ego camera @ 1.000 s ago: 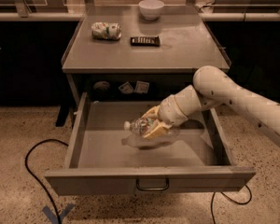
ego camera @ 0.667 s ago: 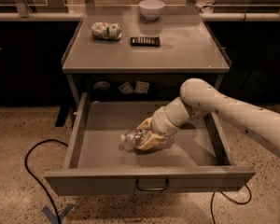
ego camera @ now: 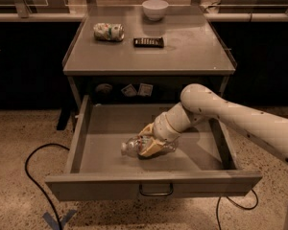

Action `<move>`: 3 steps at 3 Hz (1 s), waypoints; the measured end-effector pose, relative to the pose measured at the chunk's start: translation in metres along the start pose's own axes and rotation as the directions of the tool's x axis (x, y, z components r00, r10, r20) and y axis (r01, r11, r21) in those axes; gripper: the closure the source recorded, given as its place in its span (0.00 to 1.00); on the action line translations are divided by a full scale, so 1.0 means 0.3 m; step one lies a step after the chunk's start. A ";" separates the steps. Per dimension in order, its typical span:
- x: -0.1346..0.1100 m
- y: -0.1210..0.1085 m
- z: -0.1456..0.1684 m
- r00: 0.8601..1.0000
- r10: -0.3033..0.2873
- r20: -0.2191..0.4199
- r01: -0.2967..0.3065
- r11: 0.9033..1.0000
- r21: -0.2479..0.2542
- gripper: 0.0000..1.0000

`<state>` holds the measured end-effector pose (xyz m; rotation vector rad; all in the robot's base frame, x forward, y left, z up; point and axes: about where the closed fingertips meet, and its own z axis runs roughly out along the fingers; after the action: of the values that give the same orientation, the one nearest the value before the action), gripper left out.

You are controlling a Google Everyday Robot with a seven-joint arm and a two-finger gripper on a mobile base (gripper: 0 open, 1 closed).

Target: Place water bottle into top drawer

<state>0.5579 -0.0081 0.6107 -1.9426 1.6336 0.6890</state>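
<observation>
The top drawer (ego camera: 110,188) is pulled fully out from under the desk's front edge, and the water bottle (ego camera: 132,146) lies on its side inside it, near the middle of the drawer floor and closer to the front panel, cap end toward the desk's left edge. The gripper (ego camera: 145,143) reaches in from the right edge, jaws opening around the bottle's body. On the desk top (ego camera: 192,56), a crushed can (ego camera: 108,31) sits toward the back left corner and a white bowl (ego camera: 155,8) at the back edge.
</observation>
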 end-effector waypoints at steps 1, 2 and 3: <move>0.000 0.000 0.000 1.000 0.000 0.000 0.000 1.000 0.000 0.59; 0.000 0.000 0.000 1.000 0.000 0.000 0.000 1.000 0.000 0.34; 0.000 0.000 0.000 1.000 0.000 0.000 0.000 1.000 0.000 0.11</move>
<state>0.5579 -0.0080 0.6106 -1.9428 1.6335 0.6893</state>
